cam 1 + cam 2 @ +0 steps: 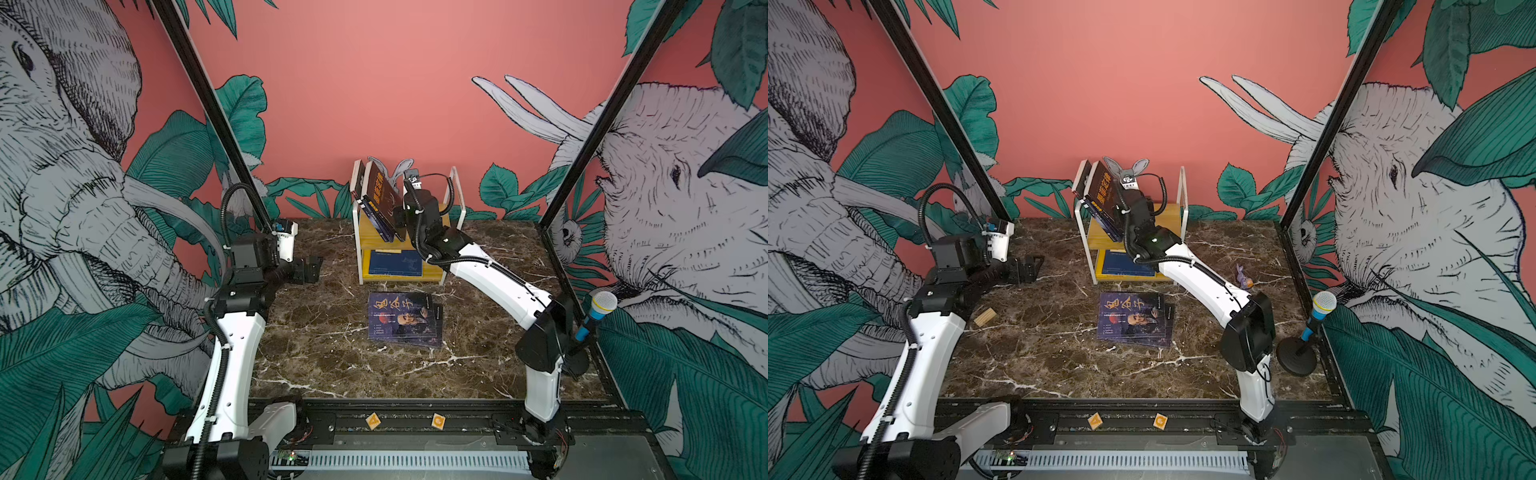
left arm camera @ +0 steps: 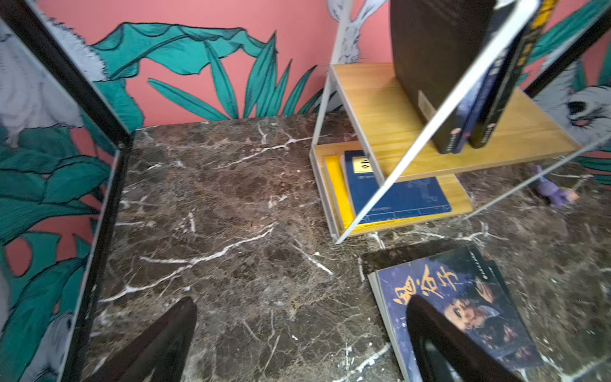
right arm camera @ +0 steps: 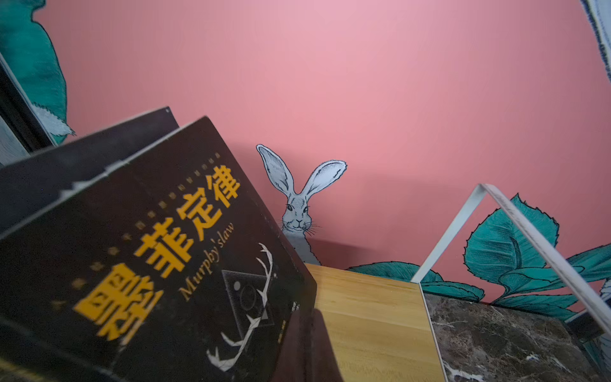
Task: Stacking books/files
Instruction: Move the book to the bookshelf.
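on the wooden shelf (image 1: 368,239), right gripper (image 1: 399,219) is shut beside black book (image 1: 380,191), standing but tilted leftward; left gripper (image 1: 306,267) gapes.

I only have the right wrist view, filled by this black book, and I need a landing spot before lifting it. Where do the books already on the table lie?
Observer: A navy stack lies flat on the marble table, in front of the shelf, a bearded face up.
Operator: Is the left arm in the way?
Observer: No. The left gripper hangs open over bare table, to the robot's left of the stack and apart from it.
Operator: Any books below the board I'm on?
Observer: Yes, a blue book lies flat on a yellow book on the lower board.
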Motion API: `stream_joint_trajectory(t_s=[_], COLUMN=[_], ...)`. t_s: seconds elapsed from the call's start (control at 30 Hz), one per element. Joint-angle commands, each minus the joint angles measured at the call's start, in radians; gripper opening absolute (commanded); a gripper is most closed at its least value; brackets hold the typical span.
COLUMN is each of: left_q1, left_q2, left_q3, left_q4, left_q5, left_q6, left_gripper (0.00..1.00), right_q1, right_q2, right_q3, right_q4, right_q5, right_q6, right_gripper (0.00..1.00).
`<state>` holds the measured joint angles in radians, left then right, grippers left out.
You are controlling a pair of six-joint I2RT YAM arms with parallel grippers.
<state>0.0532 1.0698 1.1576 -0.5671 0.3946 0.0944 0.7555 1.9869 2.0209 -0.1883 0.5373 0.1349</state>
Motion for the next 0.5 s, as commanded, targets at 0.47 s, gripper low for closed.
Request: stream_joint_trajectory(t_s=[0.47], left_q1=[-0.008], left_q2=[0.046], left_q3=[0.107], left_q4=[-0.062], left_q5=[0.408], left_q6=[0.146], left_gripper=[1.00], right_q1=[-0.112], right_q2=[0.138], right_q3=[0.123], right_q4=[-0.239], right_q5=[-0.171], right_q6=[0.127], right_gripper=[0.00])
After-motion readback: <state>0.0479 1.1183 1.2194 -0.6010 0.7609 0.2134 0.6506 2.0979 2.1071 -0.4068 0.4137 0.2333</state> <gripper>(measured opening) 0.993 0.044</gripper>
